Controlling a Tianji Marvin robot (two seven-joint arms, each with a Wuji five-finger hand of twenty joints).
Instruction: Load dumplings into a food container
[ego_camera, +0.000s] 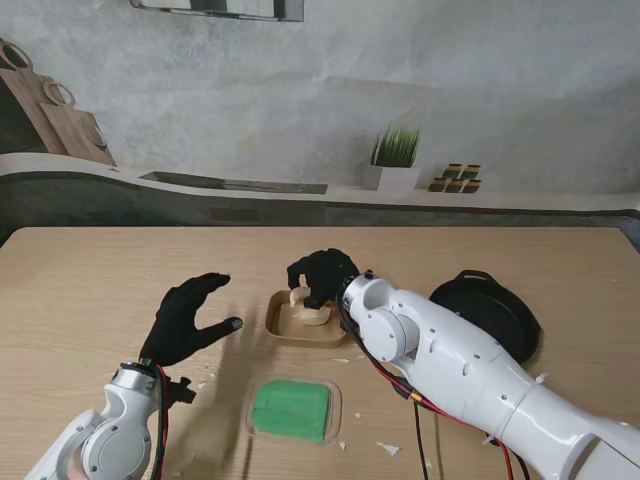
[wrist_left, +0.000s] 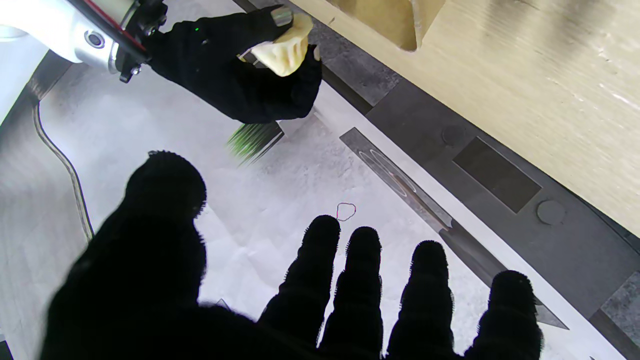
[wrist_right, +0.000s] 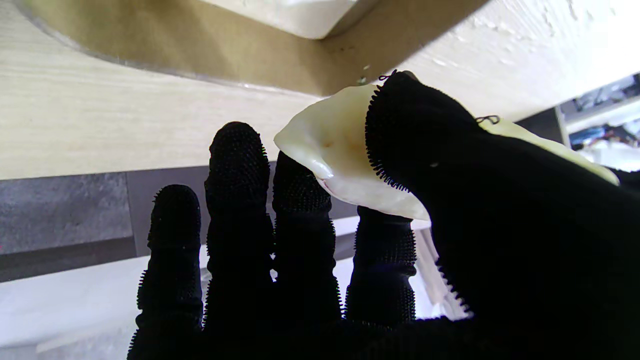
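Pinching a pale, pleated dumpling (wrist_right: 345, 165) between thumb and fingers, the black-gloved right hand (ego_camera: 322, 277) hangs over the shallow tan wooden tray (ego_camera: 282, 322), where at least one more pale dumpling (ego_camera: 310, 314) lies. The step in hand looks like placing this piece in the tray, the food container being loaded; a clear rectangular box with a green base (ego_camera: 292, 410) sits on the bench (ego_camera: 90, 290) nearer to me than the tray and a little to the left. To do it well, I would lower the dumpling inside the tray's raised rim, keep the pinch gentle so the soft skin does not tear, and let go low over the tray's floor rather than dropping from height. The black-gloved left hand (ego_camera: 188, 320) hovers empty with fingers spread, just left of the tray and near the clear box's far left corner, so the path should keep to the right of it. A round black lid or pan (ego_camera: 492, 310) lies on the right, partly behind the right forearm and away from the route. Small white crumbs dot the bench.
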